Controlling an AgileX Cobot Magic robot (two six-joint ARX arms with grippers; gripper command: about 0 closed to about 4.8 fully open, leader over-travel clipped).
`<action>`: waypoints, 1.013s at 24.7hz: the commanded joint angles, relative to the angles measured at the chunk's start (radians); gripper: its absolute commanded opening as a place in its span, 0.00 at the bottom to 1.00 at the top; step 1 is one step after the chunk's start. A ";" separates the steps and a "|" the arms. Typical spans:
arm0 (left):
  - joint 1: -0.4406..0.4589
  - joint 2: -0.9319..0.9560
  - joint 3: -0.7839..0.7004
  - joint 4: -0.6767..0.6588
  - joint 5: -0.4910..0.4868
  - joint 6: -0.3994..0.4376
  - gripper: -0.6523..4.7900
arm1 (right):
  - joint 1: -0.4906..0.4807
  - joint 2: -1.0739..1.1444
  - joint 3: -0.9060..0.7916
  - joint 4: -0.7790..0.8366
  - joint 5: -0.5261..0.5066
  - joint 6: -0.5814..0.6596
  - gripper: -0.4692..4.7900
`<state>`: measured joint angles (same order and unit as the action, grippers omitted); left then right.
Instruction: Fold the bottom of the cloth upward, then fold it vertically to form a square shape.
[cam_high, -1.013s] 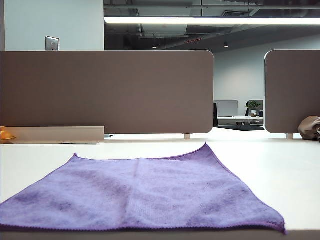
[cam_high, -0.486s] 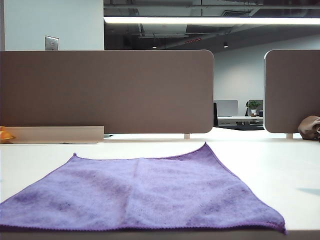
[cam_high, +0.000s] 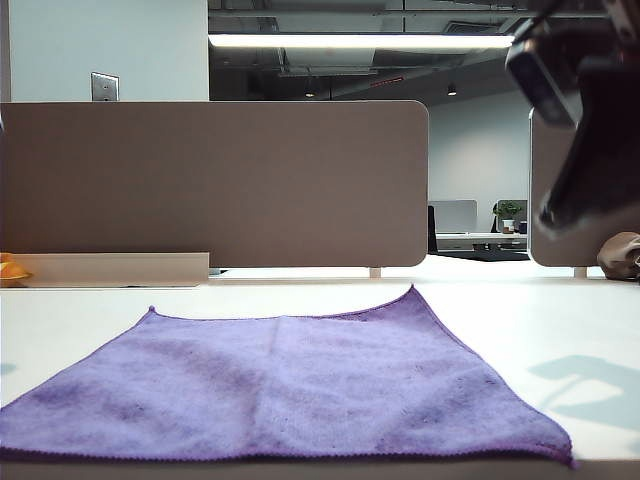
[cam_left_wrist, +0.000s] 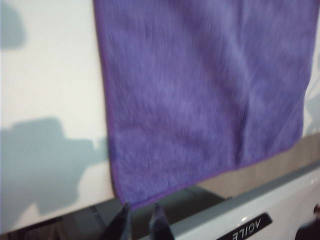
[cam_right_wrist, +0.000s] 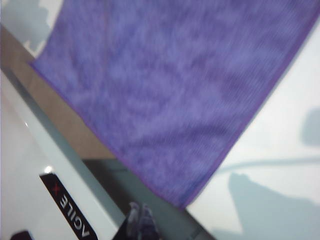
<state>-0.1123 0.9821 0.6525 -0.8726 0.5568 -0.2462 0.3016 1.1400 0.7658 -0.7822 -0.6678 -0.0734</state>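
The purple cloth (cam_high: 285, 385) lies flat and spread out on the white table (cam_high: 560, 320), its front edge along the table's near edge. My left gripper (cam_left_wrist: 140, 221) hovers just off the cloth's (cam_left_wrist: 200, 90) near left corner, jaws a little apart with nothing between them. My right gripper (cam_right_wrist: 140, 218) hangs beside the near right corner of the cloth (cam_right_wrist: 170, 95), its fingers pressed together and empty. In the exterior view only the right arm (cam_high: 585, 130) shows, blurred, high at the upper right, well above the table.
Brown partition panels (cam_high: 215, 180) stand behind the table. An orange object (cam_high: 10, 270) sits at the far left and a brown object (cam_high: 620, 255) at the far right. The robot's white base (cam_left_wrist: 260, 215) lies just past the table's front edge.
The right arm has swung into the exterior view at the upper right, and arm shadows have appeared on the table at both sides. The cloth has not moved.
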 joint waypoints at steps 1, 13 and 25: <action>-0.062 -0.002 -0.103 0.111 -0.014 -0.097 0.22 | 0.044 -0.004 -0.071 0.060 0.016 0.039 0.09; -0.117 0.000 -0.175 0.216 -0.084 -0.183 0.23 | 0.066 0.016 -0.195 0.165 0.005 0.191 0.27; -0.117 0.002 -0.177 0.193 -0.090 -0.200 0.28 | 0.107 0.145 -0.194 0.213 0.065 0.291 0.35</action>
<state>-0.2295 0.9836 0.4774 -0.6773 0.4740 -0.4438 0.4088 1.2861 0.5682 -0.5831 -0.6540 0.2035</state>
